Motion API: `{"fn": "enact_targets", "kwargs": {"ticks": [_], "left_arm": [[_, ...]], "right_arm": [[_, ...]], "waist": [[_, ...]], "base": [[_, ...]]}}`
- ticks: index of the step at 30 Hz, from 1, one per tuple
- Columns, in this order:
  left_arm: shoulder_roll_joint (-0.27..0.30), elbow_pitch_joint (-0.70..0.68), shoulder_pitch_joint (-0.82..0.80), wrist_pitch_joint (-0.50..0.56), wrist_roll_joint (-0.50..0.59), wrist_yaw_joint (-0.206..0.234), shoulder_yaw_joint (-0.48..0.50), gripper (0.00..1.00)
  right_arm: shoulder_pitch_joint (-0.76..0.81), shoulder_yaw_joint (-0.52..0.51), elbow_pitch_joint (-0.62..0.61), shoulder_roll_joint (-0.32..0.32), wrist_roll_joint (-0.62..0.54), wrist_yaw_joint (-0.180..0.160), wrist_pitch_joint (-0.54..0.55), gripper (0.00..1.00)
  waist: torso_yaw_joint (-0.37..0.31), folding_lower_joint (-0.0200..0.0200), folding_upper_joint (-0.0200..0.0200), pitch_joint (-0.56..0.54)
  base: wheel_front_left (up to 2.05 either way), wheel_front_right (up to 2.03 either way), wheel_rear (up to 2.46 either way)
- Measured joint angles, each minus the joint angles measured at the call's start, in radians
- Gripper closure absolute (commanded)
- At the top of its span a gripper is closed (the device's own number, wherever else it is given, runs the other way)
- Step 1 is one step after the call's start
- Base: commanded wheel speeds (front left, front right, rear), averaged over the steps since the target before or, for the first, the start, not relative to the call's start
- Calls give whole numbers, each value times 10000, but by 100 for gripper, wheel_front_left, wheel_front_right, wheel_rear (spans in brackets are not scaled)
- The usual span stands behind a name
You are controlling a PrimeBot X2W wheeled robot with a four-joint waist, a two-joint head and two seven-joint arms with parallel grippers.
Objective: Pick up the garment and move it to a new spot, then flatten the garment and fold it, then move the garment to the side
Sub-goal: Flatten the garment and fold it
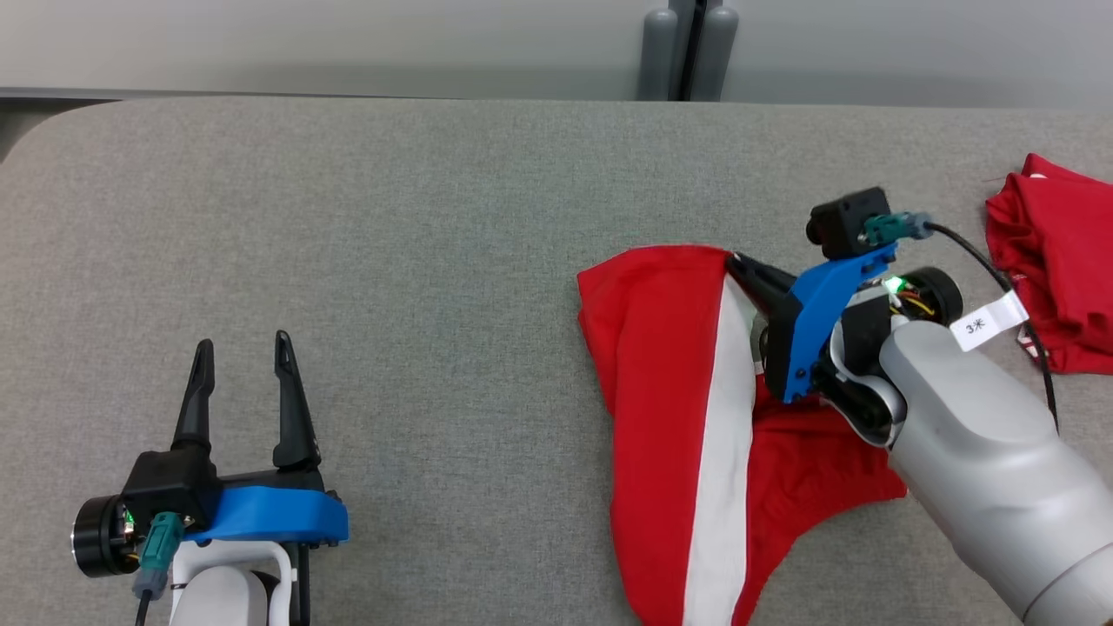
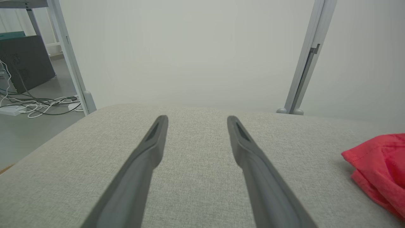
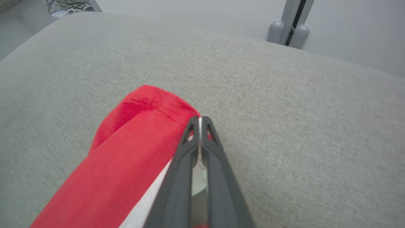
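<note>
The garment (image 1: 661,391) lies on the table (image 1: 391,261), a second cloth (image 1: 1056,261) to its right.

The head camera sits high above the grey worktop (image 1: 391,217), facing forward and down. The far edge runs across 12 o'clock, where a grey post (image 1: 687,52) stands. The left end effector (image 1: 243,341) lies at 7 o'clock and the right end effector (image 1: 737,258) at 3 o'clock.

The left wrist camera rides low and close to the worktop (image 2: 196,190). It looks along its spread fingers (image 2: 148,152) to the far edge and the post (image 2: 303,69) at 1 o'clock.

The right wrist camera is nearest of all, just above the garment (image 3: 126,152). It looks along its closed fingers (image 3: 218,177) to the same post (image 3: 291,28) at 1 o'clock. All three views share the far edge and the post.
</note>
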Motion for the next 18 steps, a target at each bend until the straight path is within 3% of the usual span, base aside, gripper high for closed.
{"fn": "enact_targets", "kwargs": {"ticks": [7, 18], "left_arm": [[-2, -40, 76, -2, 0, -4, 50, 0], [2, -109, 383, 0, 6, -50, 249, 0]], "right_arm": [[-293, 508, -796, 418, 316, 0, -1137, 100], [997, 2652, -2345, 2104, 640, 0, -1965, 100]], "waist": [[107, 0, 0, -313], [388, -1, 0, -530]], "base": [[0, 0, 0], [0, 0, 0]]}}
